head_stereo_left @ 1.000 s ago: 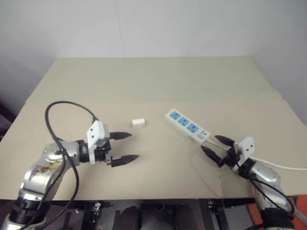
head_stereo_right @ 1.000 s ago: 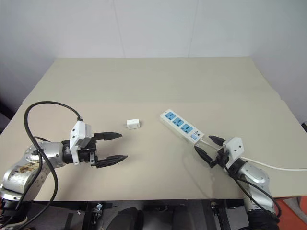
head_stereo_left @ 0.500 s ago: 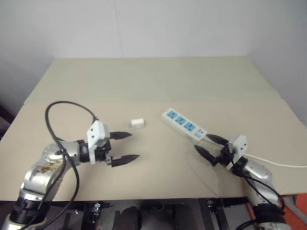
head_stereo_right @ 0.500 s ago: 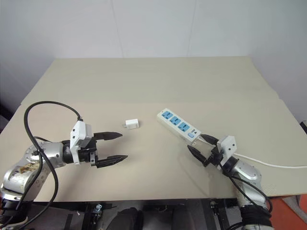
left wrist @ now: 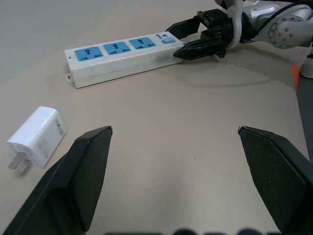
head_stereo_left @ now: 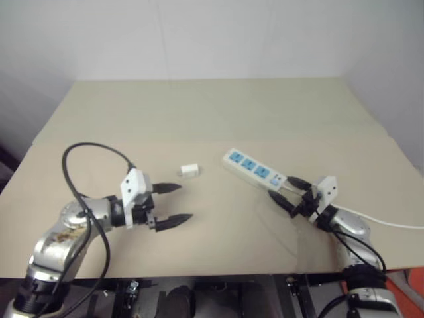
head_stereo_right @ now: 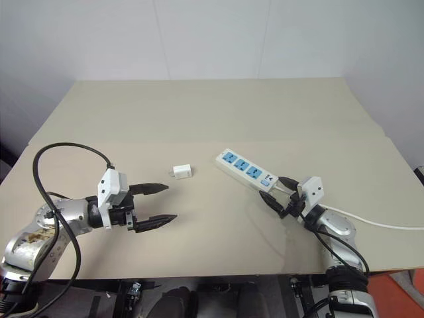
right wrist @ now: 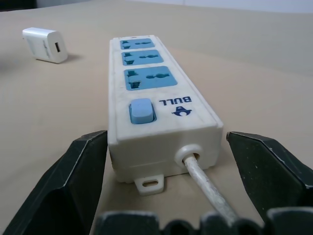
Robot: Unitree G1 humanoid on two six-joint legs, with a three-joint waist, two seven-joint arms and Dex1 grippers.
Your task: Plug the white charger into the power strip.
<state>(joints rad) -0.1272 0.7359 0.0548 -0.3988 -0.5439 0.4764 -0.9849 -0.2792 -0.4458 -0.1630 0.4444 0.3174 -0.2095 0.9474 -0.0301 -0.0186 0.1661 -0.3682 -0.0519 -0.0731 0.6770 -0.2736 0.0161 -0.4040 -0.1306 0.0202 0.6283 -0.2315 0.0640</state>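
The white charger [head_stereo_right: 181,172] lies on its side on the beige table, prongs toward my left. Just beyond and slightly right of it, in the left wrist view, is the power strip [left wrist: 122,54]. The power strip [head_stereo_right: 246,170] lies diagonally at centre right, three blue sockets up, with its cord [head_stereo_right: 371,222] trailing off to the right. My left gripper [head_stereo_right: 171,202] hovers open and empty, a short way in front of the charger [left wrist: 36,137]. My right gripper [head_stereo_right: 271,188] is open, its fingers on either side of the strip's switch end [right wrist: 146,110], not closed on it.
The table [head_stereo_right: 212,119] stretches far behind the strip, with a seam across its middle. A black cable [head_stereo_right: 66,149] loops above my left arm. The table's front edge runs just below both arms.
My right gripper has moved forward and left, so its fingers now flank the strip's switch end. The strip has slid slightly left. The left gripper and the charger have stayed put.
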